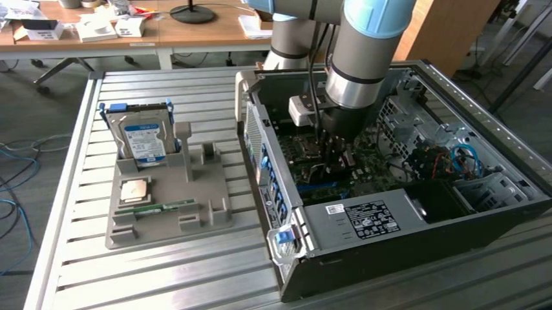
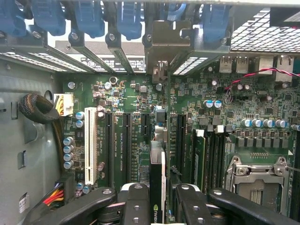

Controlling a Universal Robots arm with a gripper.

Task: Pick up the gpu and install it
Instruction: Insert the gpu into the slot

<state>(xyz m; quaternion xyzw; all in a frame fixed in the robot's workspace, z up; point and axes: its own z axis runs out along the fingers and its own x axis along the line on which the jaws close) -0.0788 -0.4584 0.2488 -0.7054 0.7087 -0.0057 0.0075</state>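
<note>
The arm reaches down into the open computer case (image 1: 483, 97), and its gripper (image 2: 161, 202) hangs low above the motherboard (image 2: 126, 93). The fingers (image 2: 137, 206) are closed narrowly on the gpu (image 2: 157, 187), which is seen edge-on, upright, in the middle of the row of expansion slots. I cannot tell whether it already sits in a slot. On one side of the card are two long black slots (image 2: 126, 145) and a white slot (image 2: 90, 145). On the other side, close by, are the memory modules (image 2: 199, 154) standing in their sockets, and further away the processor socket (image 2: 255, 173). At the back wall of the case a row of blue clips (image 2: 89, 18) hangs above the slot openings. A sleeved cable bundle (image 2: 40, 108) bends in from the case wall, well apart from the card. A thin red and white wire (image 2: 262, 72) crosses the board near the rear ports. In the exterior view the power supply (image 1: 366, 216) closes the near end of the case, and blue cables (image 1: 466, 158) lie toward the exterior view's right, so the free room is mostly straight above the board. Outside the case, on the slatted tabletop (image 1: 129, 278), a grey tray (image 1: 211, 213) holds a hard drive (image 1: 142, 142), a processor chip (image 1: 134, 189) and a green memory stick (image 1: 155, 208).
</note>
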